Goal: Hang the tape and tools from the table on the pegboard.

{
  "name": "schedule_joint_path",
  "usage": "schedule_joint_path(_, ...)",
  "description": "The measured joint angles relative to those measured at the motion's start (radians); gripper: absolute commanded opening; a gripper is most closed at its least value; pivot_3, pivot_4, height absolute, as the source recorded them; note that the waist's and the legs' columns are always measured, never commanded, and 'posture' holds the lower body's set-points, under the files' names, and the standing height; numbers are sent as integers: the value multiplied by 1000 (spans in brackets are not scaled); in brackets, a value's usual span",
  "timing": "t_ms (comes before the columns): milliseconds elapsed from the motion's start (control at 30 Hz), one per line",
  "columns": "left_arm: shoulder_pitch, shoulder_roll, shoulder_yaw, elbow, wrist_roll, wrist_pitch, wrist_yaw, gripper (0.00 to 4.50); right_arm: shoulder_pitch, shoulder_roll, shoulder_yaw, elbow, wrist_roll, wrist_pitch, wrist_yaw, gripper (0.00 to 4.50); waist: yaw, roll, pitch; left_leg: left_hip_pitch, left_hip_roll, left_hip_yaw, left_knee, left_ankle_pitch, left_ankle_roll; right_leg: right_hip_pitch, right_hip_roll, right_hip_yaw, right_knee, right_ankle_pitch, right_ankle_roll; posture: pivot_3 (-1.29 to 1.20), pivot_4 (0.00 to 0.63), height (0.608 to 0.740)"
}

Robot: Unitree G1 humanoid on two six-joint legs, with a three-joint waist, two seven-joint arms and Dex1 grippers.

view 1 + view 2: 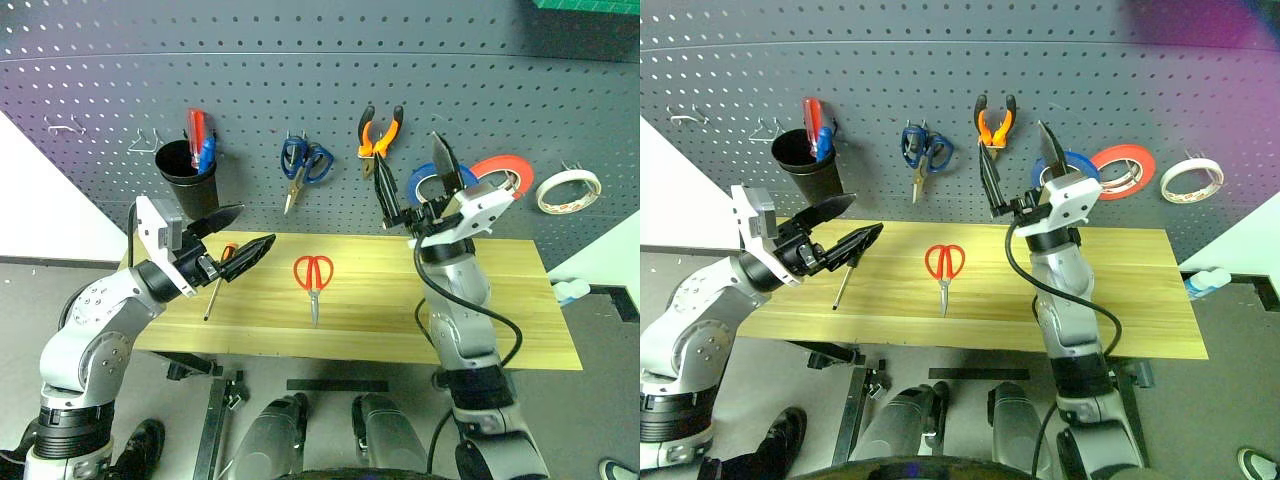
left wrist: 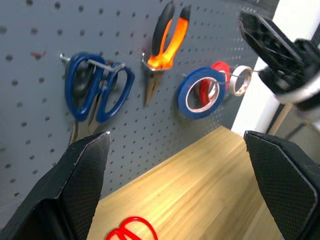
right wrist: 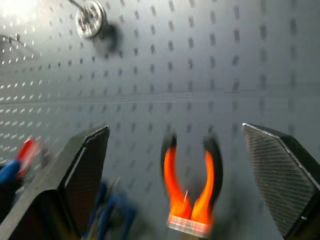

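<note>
From my head cameras, the pliers (image 1: 380, 135) and the blue tape (image 1: 432, 180) already hung on the pegboard (image 1: 320, 100), while the red-handled scissors (image 1: 313, 278) and the thin screwdriver (image 1: 217, 285) lay on the table (image 1: 500, 310). My left gripper (image 1: 236, 238) hovered well above the screwdriver's handle end, jaws apart and empty. My right gripper (image 1: 415, 185) stood raised before the board near the tape, also wide open, holding nothing.

In my left wrist view, the fingers (image 2: 75, 180) framed the board, with the scissors' red loops at the lower edge.

My right wrist view looked straight at the hanging pliers (image 3: 190, 185).

I judged the screwdriver light, stiff and apt to roll; its thicker handle offered the surest hold. The scissors looked flat and rigid, best pinched near the pivot.
</note>
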Motion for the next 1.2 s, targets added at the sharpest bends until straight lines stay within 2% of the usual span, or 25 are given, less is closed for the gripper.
schedule_joint_path(133, -21, -15, -36, 55, 67, -41, -11, 4500, 30, -66, -27, -132, 173, 264, 25, 4434, 0, 0, 0, 0, 1, 0, 0, 0, 0, 1, 0, -1, -1, 0, 0, -83, 155, 740)
schedule_joint_path(167, -27, -24, -54, 85, 96, -51, -7, 4500, 48, -93, -44, -173, 269, 360, 42, 4434, 0, 0, 0, -1, 1, 0, 1, 0, 1, 1, 0, -1, -2, 0, 0, -97, 154, 740)
schedule_joint_path(267, -31, -39, -107, 147, 171, -58, 13, 4500, 123, -227, -96, -234, 431, 518, 140, 4434, 0, 0, 0, -5, 1, -1, 2, -1, 2, 0, -1, -4, -5, 0, 1, -119, 158, 740)
schedule_joint_path(433, -43, -106, -193, 216, 272, -66, 66, 4500, 246, -447, -227, -273, 600, 646, 370, 4434, -4, 0, 0, -15, 2, -3, 11, -4, 7, -2, -1, -9, -10, 3, 4, -154, 163, 740)
schedule_joint_path(633, -100, -184, -264, 256, 369, -20, 181, 4500, 295, -513, -274, -246, 646, 682, 548, 4434, -9, 0, 0, -15, 2, -3, 19, -6, 10, 2, -1, -9, -12, 5, 7, -177, 174, 740)
schedule_joint_path(767, -103, -216, -358, 299, 489, 139, 314, 4500, 323, -551, -287, -253, 641, 681, 630, 4434, -7, 0, 1, -16, 2, -2, 20, -8, 12, 3, -1, -9, -15, 6, 9, -191, 181, 740)
schedule_joint_path(867, -139, -272, -400, 354, 558, 227, 410, 4500, 317, -551, -291, -256, 616, 668, 643, 4434, -7, -1, 2, -17, 2, -2, 20, -8, 12, 2, -1, -10, -15, 6, 10, -196, 190, 740)
schedule_joint_path(1000, -244, -368, -389, 428, 575, 361, 501, 4500, 300, -550, -289, -263, 595, 668, 642, 4434, -5, -3, 3, -17, 2, -2, 21, -8, 12, 3, -1, -10, -15, 6, 11, -205, 205, 740)
schedule_joint_path(1200, -320, -460, -386, 477, 580, 499, 544, 4500, 294, -538, -282, -269, 580, 678, 621, 4434, -10, -4, 6, -18, 2, -2, 21, -8, 13, 2, -1, -10, -16, 7, 11, -208, 213, 740)
